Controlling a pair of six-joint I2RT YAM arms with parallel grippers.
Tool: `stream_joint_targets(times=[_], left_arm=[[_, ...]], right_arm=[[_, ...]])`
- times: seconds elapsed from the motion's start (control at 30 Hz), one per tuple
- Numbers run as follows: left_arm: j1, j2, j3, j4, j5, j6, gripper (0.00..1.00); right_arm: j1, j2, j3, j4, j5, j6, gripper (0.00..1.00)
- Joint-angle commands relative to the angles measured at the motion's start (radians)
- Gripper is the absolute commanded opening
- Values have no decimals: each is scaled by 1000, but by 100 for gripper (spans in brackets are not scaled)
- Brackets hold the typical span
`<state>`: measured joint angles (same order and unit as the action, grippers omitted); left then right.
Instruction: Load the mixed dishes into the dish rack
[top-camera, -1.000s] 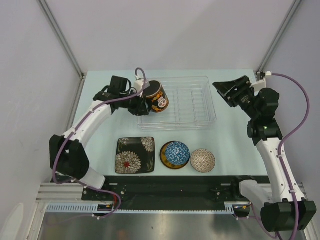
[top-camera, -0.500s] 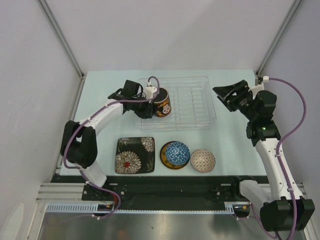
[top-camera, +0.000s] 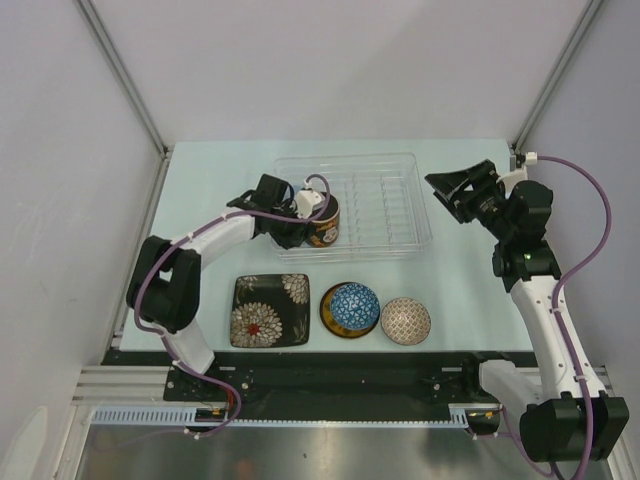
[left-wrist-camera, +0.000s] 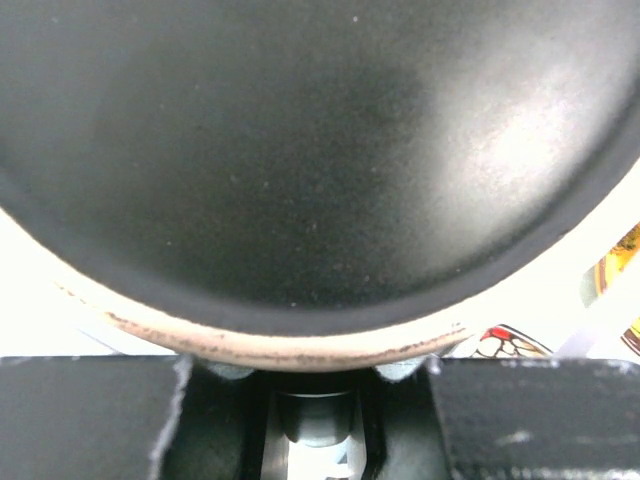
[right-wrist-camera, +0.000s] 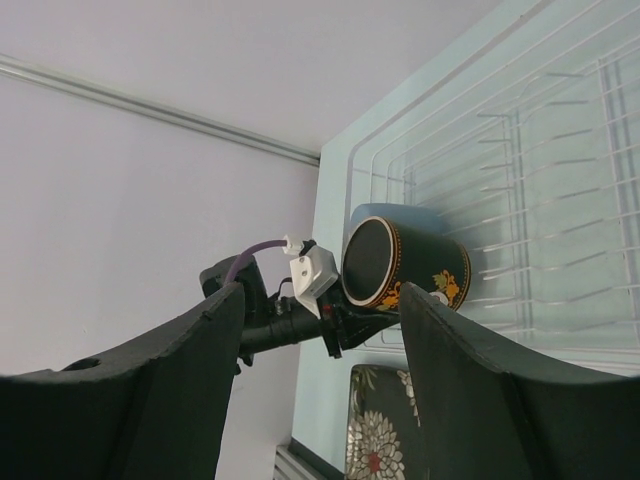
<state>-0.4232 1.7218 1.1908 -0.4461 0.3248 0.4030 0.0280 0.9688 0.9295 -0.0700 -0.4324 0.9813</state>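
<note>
The dish rack (top-camera: 390, 205), a clear plastic tray with ribbed slots and low walls, lies at the far middle of the table. The dark floral mug (top-camera: 324, 222) is upside down over the rack's near-left corner, its black, cream-ringed base (right-wrist-camera: 369, 262) turned up. A pale blue cup (right-wrist-camera: 392, 212) shows just behind it, mostly hidden. Near the front edge three pieces sit in a row, well apart from the rack. On the left is the black square floral plate (top-camera: 270, 310), lying flat. In the middle is the blue patterned bowl (top-camera: 352, 305), upright on the yellow round saucer (top-camera: 325, 316). On the right is the brownish patterned bowl (top-camera: 405, 320), upright.
</note>
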Motion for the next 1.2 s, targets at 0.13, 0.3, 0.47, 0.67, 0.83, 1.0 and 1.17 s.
stream_joint_targets(times=[0.13,0.3,0.47,0.67,0.83,1.0,1.17], left_arm=[[-14,-5,-3,141,10,42,0],[-14,-1,6,112,7,56,13],[-12,-11,0,98,13,65,34],[-14,-19,-5,90,26,57,58],[-14,-53,3,60,31,65,74],[-14,-132,23,-17,52,73,82],[-14,-232,87,-140,147,56,85]], right_arm=[[-5,-2,0,45,-20,14,67],[-7,1,-1,47,-22,20,68],[-7,4,-1,53,-23,31,68],[-10,5,-1,49,-19,34,68],[-11,11,-1,52,-19,36,67],[-11,22,-1,44,-12,25,68],[-19,30,-1,9,-6,7,68]])
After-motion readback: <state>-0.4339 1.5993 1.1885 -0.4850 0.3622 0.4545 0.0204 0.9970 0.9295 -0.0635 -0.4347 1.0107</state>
